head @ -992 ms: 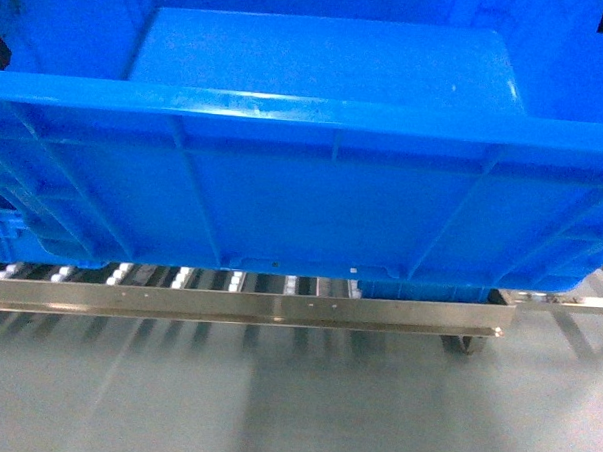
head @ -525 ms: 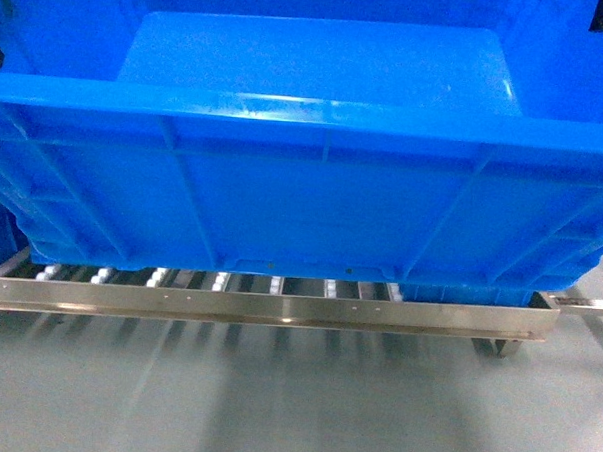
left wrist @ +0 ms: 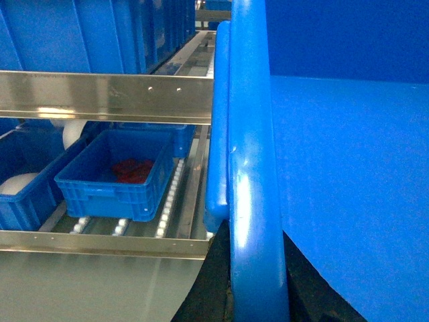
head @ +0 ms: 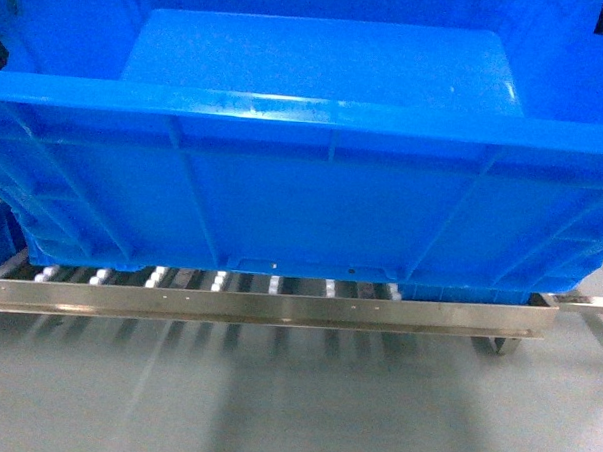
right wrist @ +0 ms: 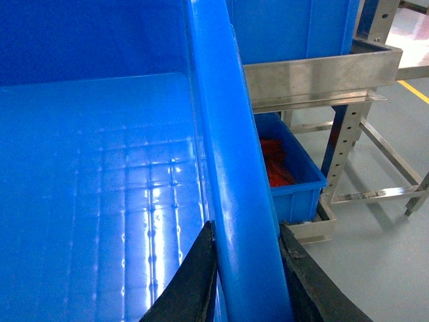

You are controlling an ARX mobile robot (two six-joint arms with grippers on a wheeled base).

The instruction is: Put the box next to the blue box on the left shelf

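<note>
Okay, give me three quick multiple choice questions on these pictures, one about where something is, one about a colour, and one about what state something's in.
1. Where is the small bin with red contents?
A. on the lower roller level of the rack
B. on the floor
C. inside the big crate

2. What colour is the big crate?
A. red
B. bright blue
C. grey

3. What is inside the big crate?
A. nothing visible
B. red parts
C. white rollers

Answers:
1. A: the small bin sits on white rollers under the steel rail.
2. B: the big crate is blue all over.
3. A: its floor shows bare.
</note>
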